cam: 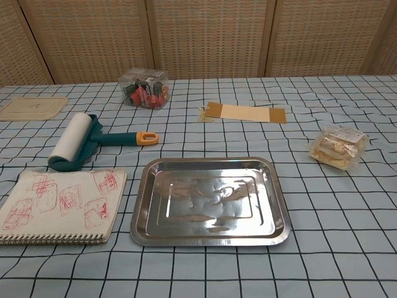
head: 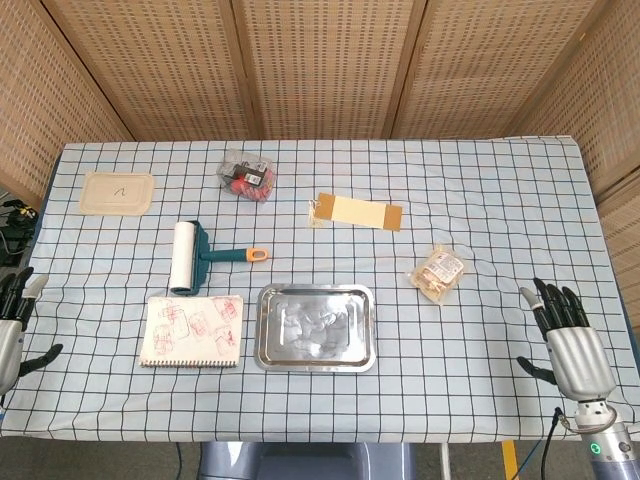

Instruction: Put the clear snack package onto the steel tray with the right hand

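Note:
The clear snack package [head: 439, 273] [cam: 338, 148] lies flat on the checked cloth, right of centre, with pale biscuits showing through it. The empty steel tray [head: 316, 327] [cam: 209, 200] sits near the front middle, well to the package's left. My right hand [head: 568, 337] hangs open at the table's front right corner, fingers spread and pointing up, some way right of and nearer than the package. My left hand [head: 12, 326] is open at the front left edge, holding nothing. Neither hand shows in the chest view.
A lint roller [head: 190, 257] and a spiral notebook with red drawings [head: 192, 330] lie left of the tray. Further back are a beige lid [head: 117, 192], a clear box of red and black items [head: 247, 176] and a tan card strip [head: 358, 212]. Wicker screens enclose the table.

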Motion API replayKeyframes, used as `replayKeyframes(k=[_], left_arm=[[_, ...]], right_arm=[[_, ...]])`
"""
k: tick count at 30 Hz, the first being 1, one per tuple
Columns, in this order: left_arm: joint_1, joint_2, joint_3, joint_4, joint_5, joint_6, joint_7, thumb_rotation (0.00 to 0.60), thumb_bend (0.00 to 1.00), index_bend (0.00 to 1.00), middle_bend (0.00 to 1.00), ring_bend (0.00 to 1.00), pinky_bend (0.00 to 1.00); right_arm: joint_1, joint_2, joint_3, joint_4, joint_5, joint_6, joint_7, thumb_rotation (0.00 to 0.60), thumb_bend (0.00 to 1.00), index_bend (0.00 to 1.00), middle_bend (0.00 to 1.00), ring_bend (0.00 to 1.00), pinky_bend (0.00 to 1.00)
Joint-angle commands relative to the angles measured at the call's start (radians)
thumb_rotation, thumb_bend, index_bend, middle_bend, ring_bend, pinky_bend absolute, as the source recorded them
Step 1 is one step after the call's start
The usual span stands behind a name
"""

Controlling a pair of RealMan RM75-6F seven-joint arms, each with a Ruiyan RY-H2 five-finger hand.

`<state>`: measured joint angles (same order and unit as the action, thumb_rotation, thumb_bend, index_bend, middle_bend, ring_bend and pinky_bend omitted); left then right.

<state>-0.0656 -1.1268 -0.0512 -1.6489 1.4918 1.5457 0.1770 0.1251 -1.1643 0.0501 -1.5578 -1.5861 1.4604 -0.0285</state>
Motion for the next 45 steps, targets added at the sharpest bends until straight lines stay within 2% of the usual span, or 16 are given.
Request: replayKeyframes(k=[1,8,11,15,22,33,37,40,42,43,45], left_arm=[[-0.002,-0.002,0.0,0.002,-0.003,-0.005,0.004,0.6,0.02,0.0,0.0,0.0,0.0],[-0.004,-0.005,-0.004,0.006,-0.015,-0.016,0.008,0.6,0.02,0.0,0.0,0.0,0.0],[-0.007,-0.005,-0.005,0.011,-0.022,-0.025,0.003,0.6,0.02,0.0,0.0,0.0,0.0],[-0.01,-0.004,-0.01,0.015,-0.034,-0.034,-0.008,0.6,0.02,0.0,0.0,0.0,0.0],[-0.015,-0.002,-0.011,0.021,-0.047,-0.051,-0.021,0.6,0.02,0.0,0.0,0.0,0.0],[-0.02,-0.004,-0.009,0.024,-0.053,-0.068,-0.029,0.6,0.02,0.0,0.0,0.0,0.0],[-0.024,-0.002,-0.007,0.024,-0.057,-0.081,-0.036,0.6,0.02,0.0,0.0,0.0,0.0],[-0.026,-0.001,-0.005,0.025,-0.057,-0.087,-0.041,0.6,0.02,0.0,0.0,0.0,0.0],[-0.027,-0.001,-0.005,0.025,-0.058,-0.089,-0.042,0.6,0.02,0.0,0.0,0.0,0.0],[-0.027,-0.001,-0.005,0.024,-0.058,-0.09,-0.043,0.6,0.02,0.0,0.0,0.0,0.0],[-0.028,-0.001,-0.004,0.024,-0.059,-0.091,-0.045,0.6,0.02,0.0,0.0,0.0,0.0]], right_arm=[[0.085,0.003,0.044,-0.027,0.066,-0.13,-0.011,0.6,0.07,0.03,0.0,0.0,0.0],[0.227,-0.068,0.131,0.008,0.243,-0.348,-0.061,0.6,0.08,0.09,0.0,0.0,0.0],[0.291,-0.127,0.162,0.071,0.325,-0.425,-0.11,0.6,0.09,0.12,0.0,0.0,0.0],[0.345,-0.177,0.181,0.124,0.423,-0.497,-0.172,0.6,0.1,0.14,0.0,0.0,0.0],[0.401,-0.223,0.172,0.173,0.542,-0.573,-0.264,0.6,0.11,0.14,0.0,0.0,0.0],[0.472,-0.326,0.168,0.283,0.594,-0.601,-0.303,0.6,0.12,0.14,0.0,0.0,0.0],[0.495,-0.371,0.163,0.346,0.604,-0.607,-0.321,0.6,0.13,0.19,0.0,0.0,0.01],[0.507,-0.409,0.156,0.411,0.591,-0.6,-0.323,0.6,0.16,0.25,0.04,0.0,0.12],[0.511,-0.428,0.152,0.443,0.581,-0.597,-0.315,0.6,0.19,0.32,0.1,0.03,0.2],[0.511,-0.44,0.15,0.462,0.57,-0.59,-0.308,0.6,0.21,0.35,0.14,0.07,0.23],[0.507,-0.467,0.145,0.5,0.54,-0.559,-0.288,0.6,0.27,0.49,0.29,0.22,0.37]])
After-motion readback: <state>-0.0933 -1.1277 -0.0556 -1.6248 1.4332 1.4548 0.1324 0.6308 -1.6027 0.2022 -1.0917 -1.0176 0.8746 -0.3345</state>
